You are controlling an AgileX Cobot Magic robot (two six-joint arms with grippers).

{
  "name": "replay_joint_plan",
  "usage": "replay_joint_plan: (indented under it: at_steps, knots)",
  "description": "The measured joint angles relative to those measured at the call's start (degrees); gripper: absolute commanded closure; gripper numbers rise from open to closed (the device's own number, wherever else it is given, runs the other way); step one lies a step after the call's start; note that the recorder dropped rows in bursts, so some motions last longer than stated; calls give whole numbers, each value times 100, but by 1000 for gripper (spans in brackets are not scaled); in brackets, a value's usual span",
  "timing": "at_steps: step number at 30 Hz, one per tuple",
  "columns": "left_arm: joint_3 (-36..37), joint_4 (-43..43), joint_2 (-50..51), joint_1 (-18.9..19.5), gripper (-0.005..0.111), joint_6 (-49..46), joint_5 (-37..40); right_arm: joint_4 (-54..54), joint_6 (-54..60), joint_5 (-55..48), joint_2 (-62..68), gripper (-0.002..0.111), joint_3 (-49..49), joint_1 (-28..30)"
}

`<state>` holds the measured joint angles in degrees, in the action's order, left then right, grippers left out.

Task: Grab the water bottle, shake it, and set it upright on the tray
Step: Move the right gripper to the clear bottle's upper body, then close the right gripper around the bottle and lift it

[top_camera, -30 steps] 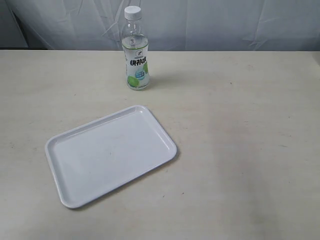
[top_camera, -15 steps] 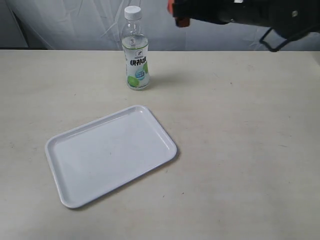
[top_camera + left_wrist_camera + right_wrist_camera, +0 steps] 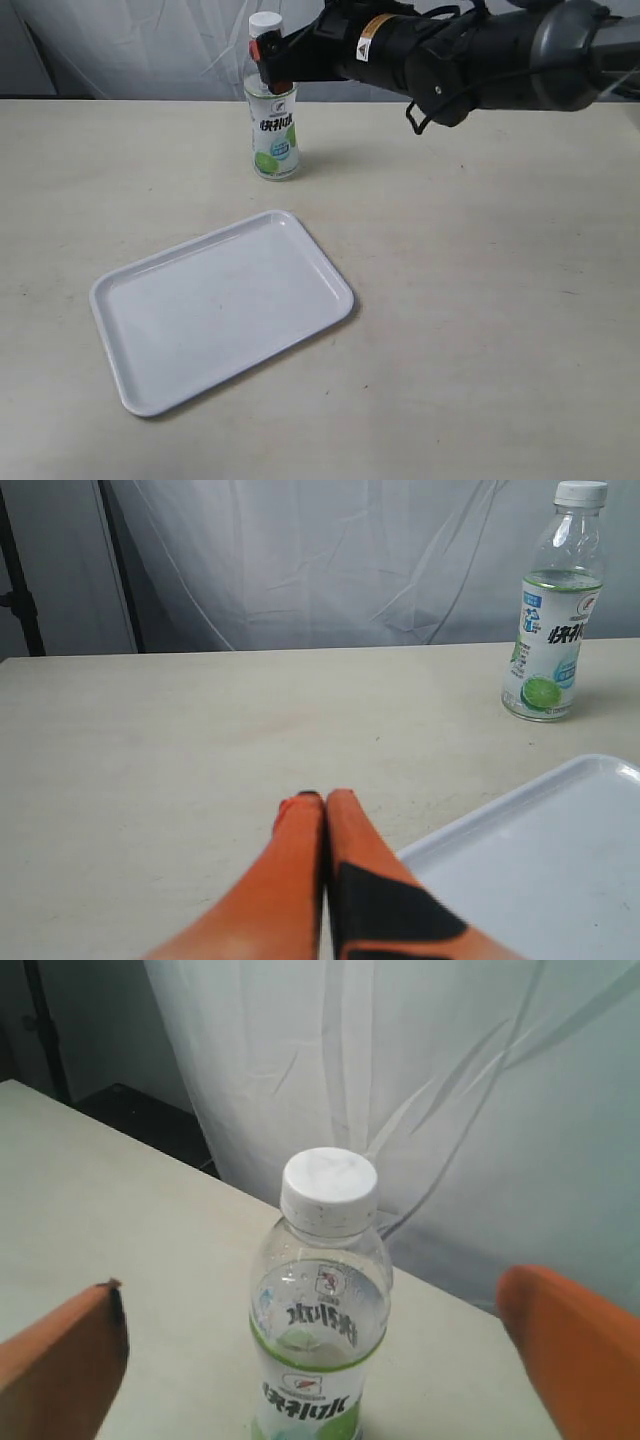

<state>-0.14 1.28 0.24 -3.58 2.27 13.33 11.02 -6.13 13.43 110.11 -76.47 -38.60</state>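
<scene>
The water bottle (image 3: pixel 274 130), clear with a white cap and a lime label, stands upright on the table at the back, behind the tray (image 3: pixel 220 310). My right gripper (image 3: pixel 271 58) has reached in from the right at the height of the bottle's neck. It is open: in the right wrist view the bottle (image 3: pixel 320 1310) stands between the spread orange fingers (image 3: pixel 62 1360), which do not touch it. My left gripper (image 3: pixel 323 798) is shut on nothing, high over the table beside the tray's rim (image 3: pixel 500 805). From there the bottle (image 3: pixel 551 630) shows far off.
A white curtain (image 3: pixel 150 40) hangs behind the table's back edge. The black right arm (image 3: pixel 470 55) stretches across the top right above the table. Bare beige tabletop (image 3: pixel 480 300) lies to the right of the tray.
The right arm came into view from the upper right and travelled left, bringing its open gripper to the bottle's neck. Bottle and tray have not moved.
</scene>
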Motion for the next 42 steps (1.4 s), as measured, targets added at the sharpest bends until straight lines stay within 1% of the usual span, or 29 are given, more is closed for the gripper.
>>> replay_joint_plan:
  at_steps: [7,23,32,42]
  knots:
    - [0,0,0,0,106,0,0,23,0,555,536,4,-253,0]
    - [0,0,0,0,106,0,0,-21,0,568,1764,4,-1539,-4]
    - [0,0,0,0,106,0,0,-371,0,568,2341,4,-2126,-14]
    - [0,0,0,0,106,0,0,-630,-76,569,2628,4,-2271,-26]
